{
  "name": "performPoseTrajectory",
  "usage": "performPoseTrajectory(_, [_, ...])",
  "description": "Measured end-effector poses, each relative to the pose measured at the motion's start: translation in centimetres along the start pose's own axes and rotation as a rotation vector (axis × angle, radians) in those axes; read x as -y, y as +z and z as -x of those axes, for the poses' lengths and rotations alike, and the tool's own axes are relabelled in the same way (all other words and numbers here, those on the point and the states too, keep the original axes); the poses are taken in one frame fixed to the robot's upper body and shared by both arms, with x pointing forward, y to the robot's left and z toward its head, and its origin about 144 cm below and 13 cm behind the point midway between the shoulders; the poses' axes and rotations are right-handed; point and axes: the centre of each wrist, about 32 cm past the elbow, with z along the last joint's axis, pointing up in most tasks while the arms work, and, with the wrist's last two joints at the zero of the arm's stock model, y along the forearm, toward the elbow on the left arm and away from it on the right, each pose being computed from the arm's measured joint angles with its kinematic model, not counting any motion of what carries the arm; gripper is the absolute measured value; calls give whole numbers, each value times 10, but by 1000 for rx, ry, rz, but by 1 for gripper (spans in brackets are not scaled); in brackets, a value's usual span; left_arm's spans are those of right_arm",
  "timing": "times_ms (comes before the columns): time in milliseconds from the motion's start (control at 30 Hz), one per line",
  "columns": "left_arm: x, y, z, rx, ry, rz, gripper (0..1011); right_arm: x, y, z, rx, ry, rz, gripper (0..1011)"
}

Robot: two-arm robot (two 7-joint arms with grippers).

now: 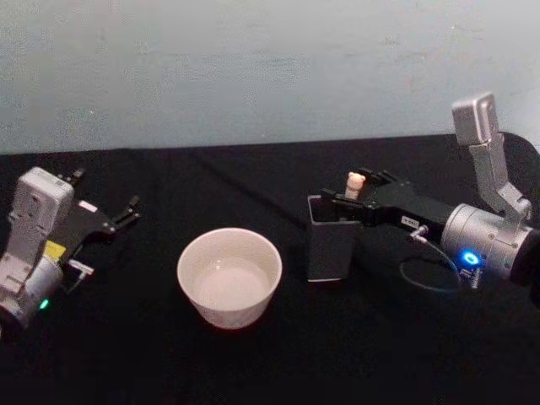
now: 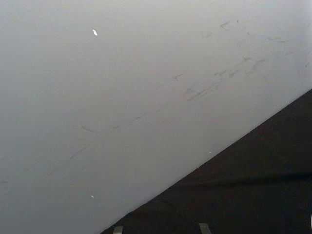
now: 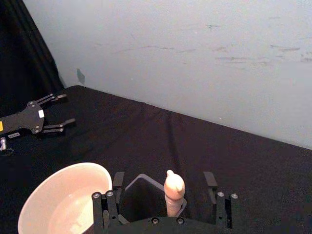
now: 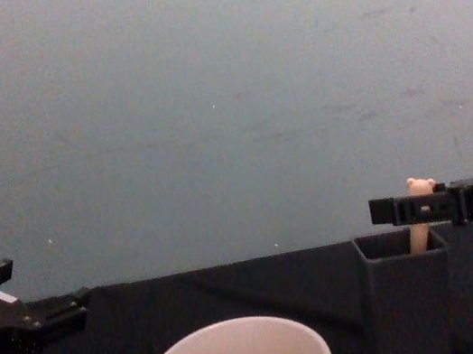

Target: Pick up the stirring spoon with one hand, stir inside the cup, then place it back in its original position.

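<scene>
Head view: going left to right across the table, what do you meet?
Left pincer, parked at the table's left → cup → dark holder → stirring spoon's bear-topped handle, standing in the holder between the open fingers of the right pincer, whose arm reaches in from the right.

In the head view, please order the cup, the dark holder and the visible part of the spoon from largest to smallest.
1. Cup
2. Holder, narrower than the cup
3. Spoon, with just its beige top visible above the holder, between the open right gripper's fingers
</scene>
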Motion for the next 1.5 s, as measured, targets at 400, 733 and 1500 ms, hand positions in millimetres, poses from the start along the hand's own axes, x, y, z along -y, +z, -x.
performPoseTrajectory(400, [0, 0, 0, 0, 0, 0, 1001, -8, 10, 10, 53, -124, -154, 1002])
performPoseTrajectory(733, [0, 0, 0, 0, 0, 0, 1001, -15, 7, 18, 138, -389, -317, 1002])
performPoseTrajectory(1500, [0, 0, 0, 0, 0, 0, 1001, 0, -66, 18, 295, -519, -121, 1002])
